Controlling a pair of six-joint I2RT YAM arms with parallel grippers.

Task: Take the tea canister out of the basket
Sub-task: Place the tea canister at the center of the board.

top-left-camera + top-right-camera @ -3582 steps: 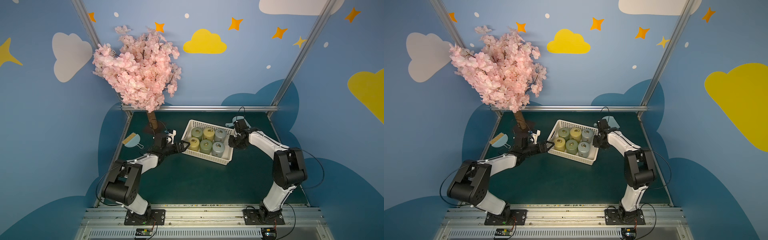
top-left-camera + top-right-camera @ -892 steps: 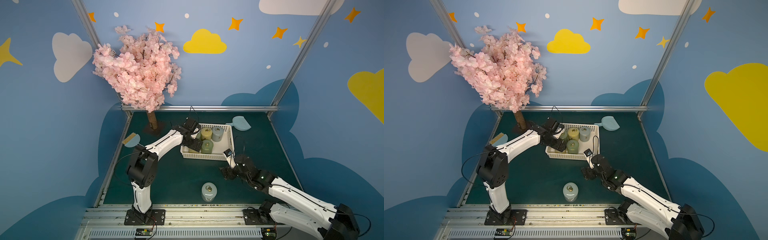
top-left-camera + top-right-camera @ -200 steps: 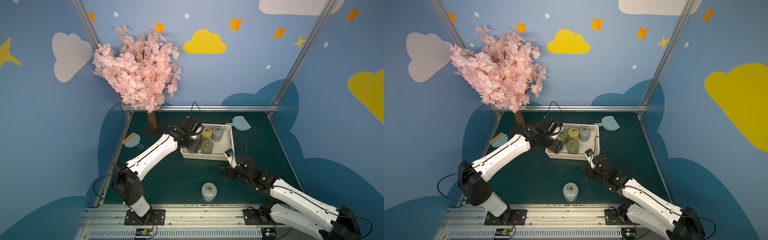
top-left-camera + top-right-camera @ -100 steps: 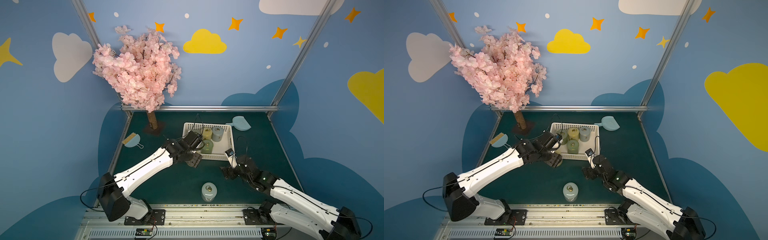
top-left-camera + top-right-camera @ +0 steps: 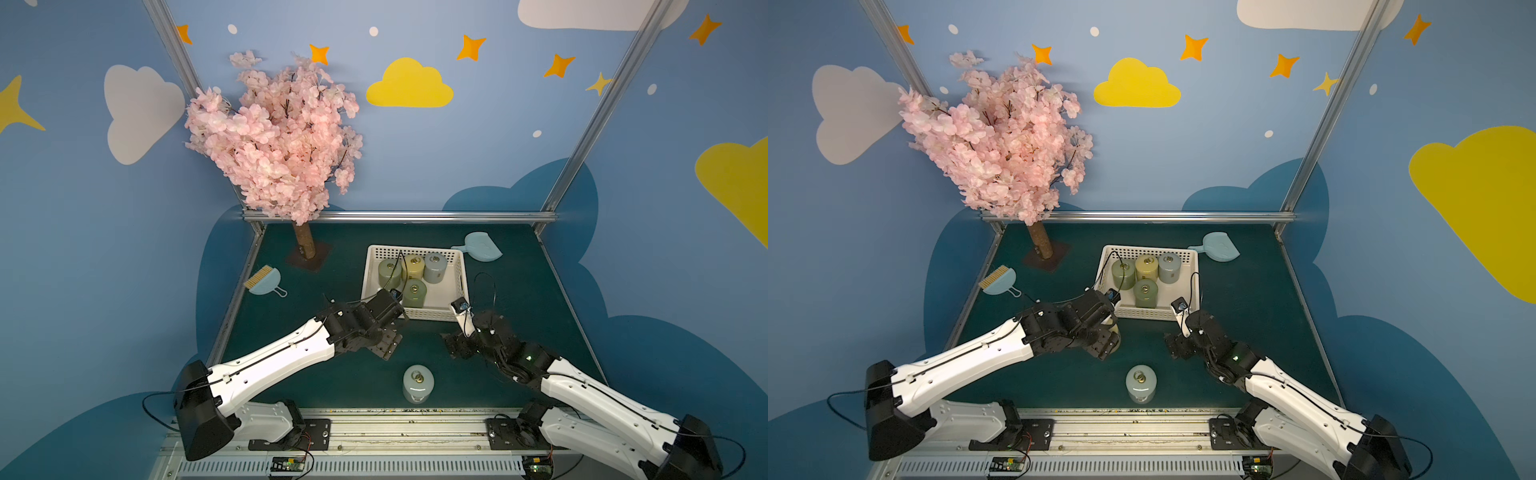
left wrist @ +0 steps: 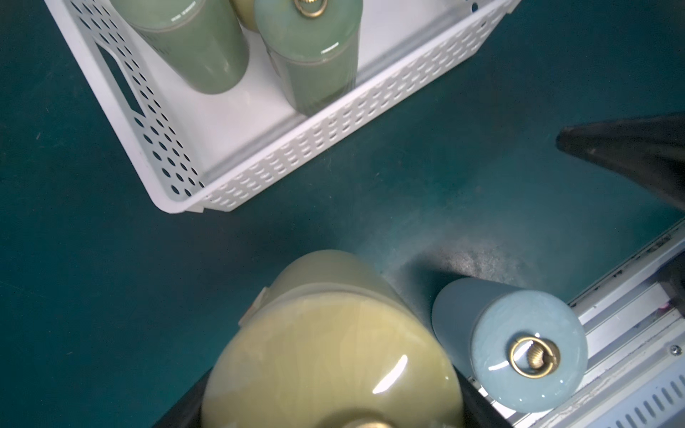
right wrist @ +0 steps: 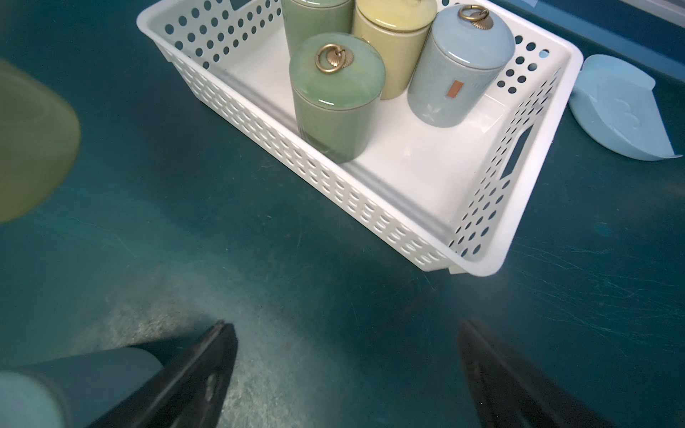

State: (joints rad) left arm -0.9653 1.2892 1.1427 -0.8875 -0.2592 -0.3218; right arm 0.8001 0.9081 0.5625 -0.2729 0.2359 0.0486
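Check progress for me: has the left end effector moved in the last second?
Yes. The left end effector, gripping a yellow canister, left the basket toward the front rail.

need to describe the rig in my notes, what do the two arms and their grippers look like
The left arm and right arm match: long white shell links, black joints and wrist blocks, black bases. Thin black cables run along the white links and loop free near the wrists. The left gripper and right gripper are black; the right's fingers taper to points.
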